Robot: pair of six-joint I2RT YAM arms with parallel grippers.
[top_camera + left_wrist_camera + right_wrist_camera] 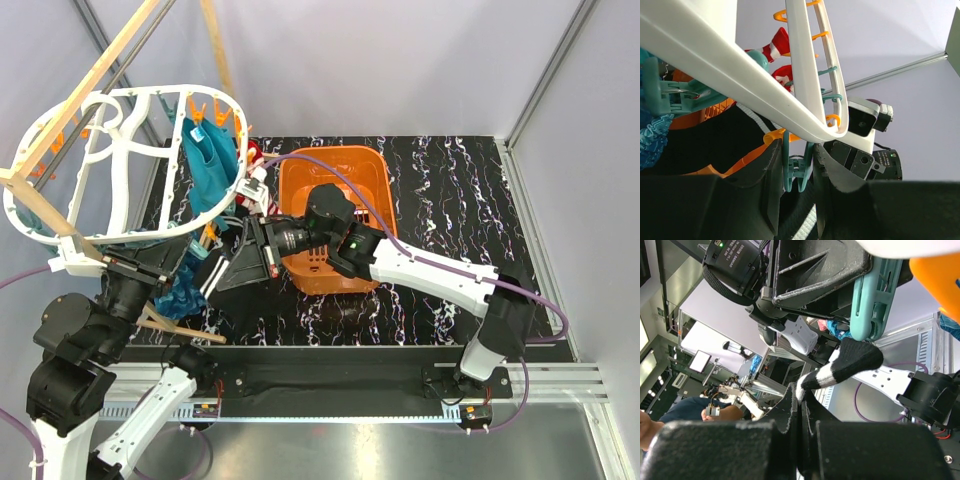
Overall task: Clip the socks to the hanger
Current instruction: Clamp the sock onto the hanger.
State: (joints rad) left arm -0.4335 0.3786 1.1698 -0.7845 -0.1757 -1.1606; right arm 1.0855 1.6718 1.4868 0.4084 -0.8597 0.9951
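The white hanger (122, 160) hangs at the upper left, and its rim (740, 80) crosses the left wrist view. My left gripper (799, 150) is shut on a teal peg (796, 170) under that rim. My right gripper (801, 392) is shut on a black-and-white striped sock (850, 362). The sock's black end rises to just below the same teal peg (870, 295). In the top view both grippers meet under the hanger's right edge, the left gripper (198, 258) beside the right gripper (228, 272). Red-and-white socks (776, 46) hang further along the rim.
An orange basket (330, 158) stands on the black marbled mat behind the right arm. A teal cloth (208, 160) hangs from the hanger's right side. A wooden pole frame (90, 75) carries the hanger. Orange pegs (200, 108) line the rim.
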